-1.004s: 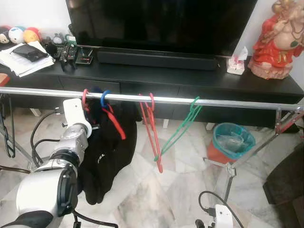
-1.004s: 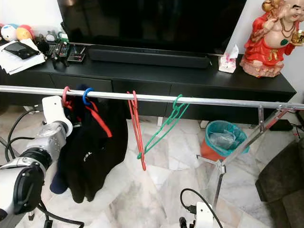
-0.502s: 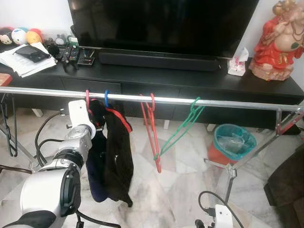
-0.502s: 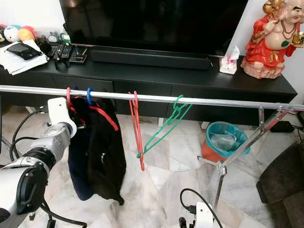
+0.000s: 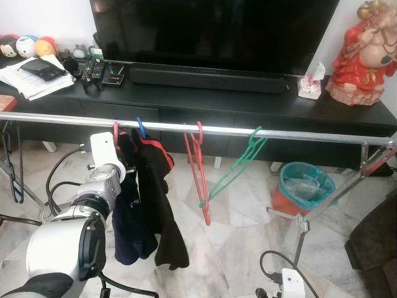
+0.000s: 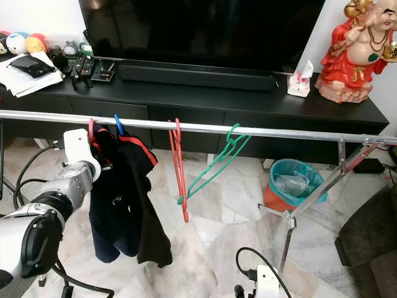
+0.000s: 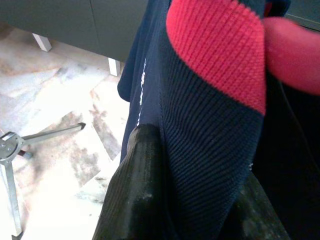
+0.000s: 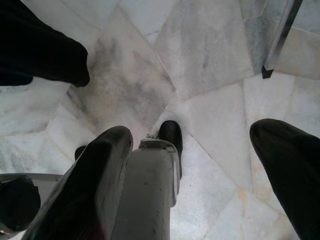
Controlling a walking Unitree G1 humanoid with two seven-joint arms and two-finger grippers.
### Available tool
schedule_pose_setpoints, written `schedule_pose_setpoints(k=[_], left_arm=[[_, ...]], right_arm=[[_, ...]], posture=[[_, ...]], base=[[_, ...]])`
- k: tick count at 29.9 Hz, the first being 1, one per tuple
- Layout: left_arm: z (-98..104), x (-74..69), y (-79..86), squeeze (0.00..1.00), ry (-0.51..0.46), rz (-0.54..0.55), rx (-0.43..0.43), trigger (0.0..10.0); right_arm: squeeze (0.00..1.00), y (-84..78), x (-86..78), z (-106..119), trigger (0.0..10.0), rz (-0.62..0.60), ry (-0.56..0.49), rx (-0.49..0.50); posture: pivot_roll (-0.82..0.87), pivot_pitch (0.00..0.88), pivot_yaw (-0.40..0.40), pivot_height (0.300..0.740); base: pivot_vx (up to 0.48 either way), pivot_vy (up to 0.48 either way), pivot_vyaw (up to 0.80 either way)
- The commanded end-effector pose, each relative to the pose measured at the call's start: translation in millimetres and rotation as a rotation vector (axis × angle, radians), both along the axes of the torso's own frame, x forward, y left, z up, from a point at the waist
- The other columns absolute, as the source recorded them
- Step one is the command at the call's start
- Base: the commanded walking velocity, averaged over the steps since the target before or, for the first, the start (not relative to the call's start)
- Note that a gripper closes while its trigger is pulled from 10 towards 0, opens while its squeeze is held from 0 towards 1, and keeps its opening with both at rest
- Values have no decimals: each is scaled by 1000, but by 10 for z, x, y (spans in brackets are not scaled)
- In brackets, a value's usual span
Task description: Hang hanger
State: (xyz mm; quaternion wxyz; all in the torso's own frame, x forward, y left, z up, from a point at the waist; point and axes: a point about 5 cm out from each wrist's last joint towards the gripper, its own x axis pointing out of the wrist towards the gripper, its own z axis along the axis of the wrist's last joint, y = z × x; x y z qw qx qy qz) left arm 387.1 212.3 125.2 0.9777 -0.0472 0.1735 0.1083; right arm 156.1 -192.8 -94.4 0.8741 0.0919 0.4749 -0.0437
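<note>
While the left arm reaches up beside the silver rail (image 5: 248, 132), its left hand (image 7: 187, 200) is pressed into the dark navy garment (image 5: 139, 205), whose knit fabric lies between the two black fingers (image 7: 135, 200); they look clenched on the cloth. That garment, with red trim at the collar, hangs from a red hanger hooked over the rail, just beside a blue hook farther from the arm. Further along the rail hang an empty red hanger (image 5: 200, 171) and a tilted green hanger (image 5: 239, 164), close to each other. Behind the rail stands a black tabletop (image 5: 248, 99) carrying a television (image 5: 214, 31), a soundbar (image 5: 208, 79), papers (image 5: 31, 77) and a red figurine (image 5: 363, 53). A teal bin (image 5: 303, 185) sits on the marble floor (image 5: 236, 248). In the right wrist view, the right hand (image 8: 200, 165) hangs low over that floor with its fingers spread apart, released.
</note>
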Motion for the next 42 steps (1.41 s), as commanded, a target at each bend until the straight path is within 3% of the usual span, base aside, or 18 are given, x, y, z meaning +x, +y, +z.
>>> schedule_pose_setpoints(k=[1,7,20,28,36,37,38,42], left_arm=[[186,80,-6,0,-47,-6,24,10000],[292,117,18,0,-71,6,29,10000],[290,130,-52,0,-57,-9,44,10000],[173,58,64,0,-59,14,63,10000],[193,40,155,0,-83,34,99,10000],[199,41,157,184,-88,34,102,10000],[208,44,158,961,-92,35,104,10000],[239,56,147,1000,-109,28,115,10000]], right_arm=[[0,-59,-63,-15,10000,-12,11,-8],[0,-111,-145,-34,10000,-12,21,-16],[0,-222,-343,-72,10000,-16,43,-30],[0,-216,-314,-64,10000,-11,39,-29],[0,-190,-259,-53,10000,-4,31,-24],[0,-187,-253,-52,10000,-4,30,-24],[0,-181,-240,-49,10000,-3,29,-23],[0,-172,-223,-46,10000,-28,23,-19]], posture=[[-36,63,-68,740],[-43,74,-74,740],[-69,93,-80,740],[-60,89,-87,740],[-40,77,-85,740],[-39,77,-85,740],[-36,76,-84,740],[-32,76,-82,740]], base=[[0,0,0],[0,0,0],[0,0,0],[0,0,0],[0,0,0],[0,0,0],[0,0,0],[0,0,0]])
